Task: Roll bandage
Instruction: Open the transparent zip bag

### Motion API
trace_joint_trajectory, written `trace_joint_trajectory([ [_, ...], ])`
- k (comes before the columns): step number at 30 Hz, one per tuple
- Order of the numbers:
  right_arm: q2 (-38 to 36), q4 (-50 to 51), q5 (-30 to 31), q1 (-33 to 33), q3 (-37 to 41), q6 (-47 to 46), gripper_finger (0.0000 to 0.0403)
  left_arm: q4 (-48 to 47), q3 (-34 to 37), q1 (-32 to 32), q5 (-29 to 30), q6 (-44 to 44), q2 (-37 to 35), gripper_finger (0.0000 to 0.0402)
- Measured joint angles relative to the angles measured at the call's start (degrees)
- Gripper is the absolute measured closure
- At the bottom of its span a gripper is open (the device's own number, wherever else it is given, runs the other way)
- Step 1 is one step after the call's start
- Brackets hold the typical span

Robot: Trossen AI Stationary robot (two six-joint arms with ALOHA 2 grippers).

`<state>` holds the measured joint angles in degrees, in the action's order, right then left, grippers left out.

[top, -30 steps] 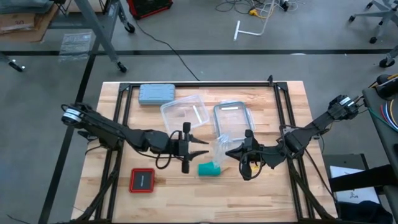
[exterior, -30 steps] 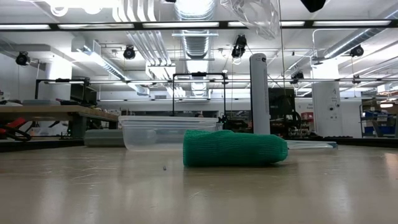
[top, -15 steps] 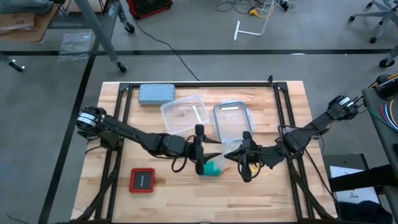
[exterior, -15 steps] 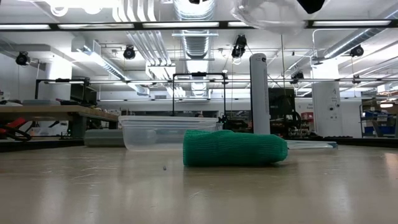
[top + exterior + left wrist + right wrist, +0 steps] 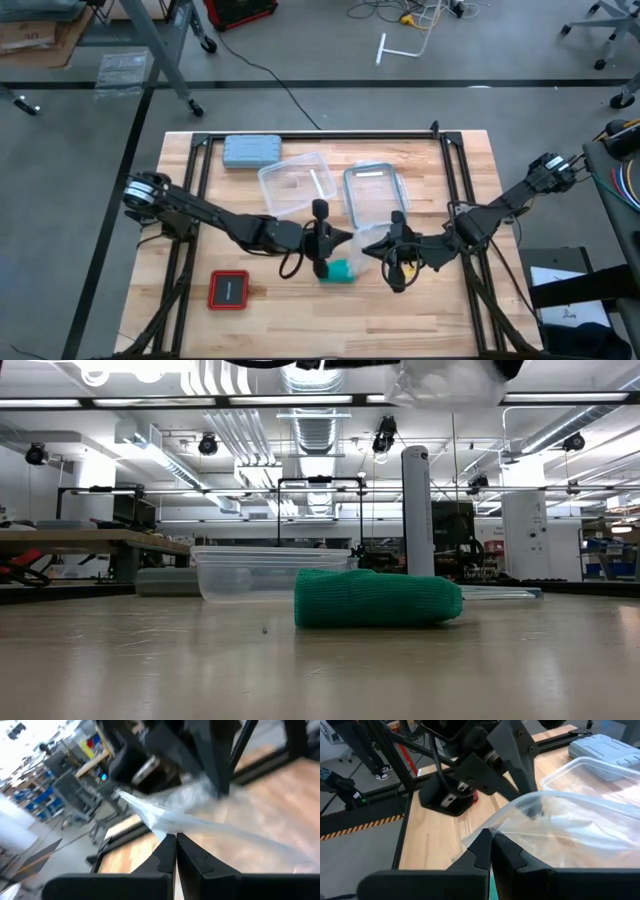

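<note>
Lying on its side on the bare wood of the desk point(image 5: 180, 200), near the front edge and about midway between the side edges, the bandage point(image 5: 378, 598) was a short, fat roll of teal-green stretchy cloth. From table height its knit surface looked soft and slightly ribbed, with one end rounded and the other blunt. From above, only part of the roll showed, just beneath the two grippers.

Both arms reached in toward the middle of the desk and met over the bandage. The left gripper point(image 5: 175, 850) had its fingers closed together, pinching an edge of a clear plastic bag point(image 5: 200, 815). The right gripper point(image 5: 490, 849) also had its fingers pressed together on an edge of the same bag. The bag hung crumpled between them, raised above the desk and above the bandage, touching neither in the low view.

Behind the bandage, toward the middle of the desk, stood two clear plastic containers point(image 5: 295, 182) side by side. A grey-blue rectangular case point(image 5: 251, 150) lay near the back edge, toward the left corner. A red and black square object point(image 5: 228, 290) sat near the front edge on the left, well apart from the bandage.
</note>
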<state>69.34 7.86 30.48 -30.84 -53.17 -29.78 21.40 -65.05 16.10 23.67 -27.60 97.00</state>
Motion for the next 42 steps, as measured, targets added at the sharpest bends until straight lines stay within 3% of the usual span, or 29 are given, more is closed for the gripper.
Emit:
trace_joint_trajectory([
  [3, -0.49, 0.78, 0.15, -0.35, 0.0, -0.24, 0.0403, -2.39, 1.05, 0.08, 2.45, -0.01, -1.73, 0.0401],
  [11, -0.57, 0.5, 0.34, -0.37, 0.0, 1.61, 0.0393, -0.43, 3.94, 0.52, 1.91, 0.27, -6.73, 0.0401],
  [17, -0.57, 0.07, 0.64, -0.46, -1.07, 3.14, 0.0327, -2.71, 4.12, 0.68, 1.47, 1.02, -6.83, 0.0401],
  [22, -0.49, 2.45, 4.36, -0.99, -2.46, 5.93, 0.026, -4.32, 4.12, 0.67, 1.46, 2.11, -6.83, 0.0401],
  [26, 0.72, 2.63, 6.97, -1.04, -2.8, 10.08, 0.0232, -4.43, 4.12, 0.67, 1.45, 3.06, -6.83, 0.0401],
  [30, 3.45, 2.45, 7.73, -0.49, -2.78, 12.68, 0.0223, -4.02, 4.01, 0.67, 1.5, 3.93, -6.83, 0.0401],
  [35, 5.39, 1.89, 13.24, 0.42, -2.75, 13.03, 0.0222, -3.95, 3.95, 0.67, 1.14, 4.05, -6.83, 0.0401],
  [42, 8.47, -3.67, 13.65, 2.04, -2.73, 18.93, 0.0223, -3.91, 3.92, 0.67, -0.62, 4.11, -6.83, 0.0401],
])
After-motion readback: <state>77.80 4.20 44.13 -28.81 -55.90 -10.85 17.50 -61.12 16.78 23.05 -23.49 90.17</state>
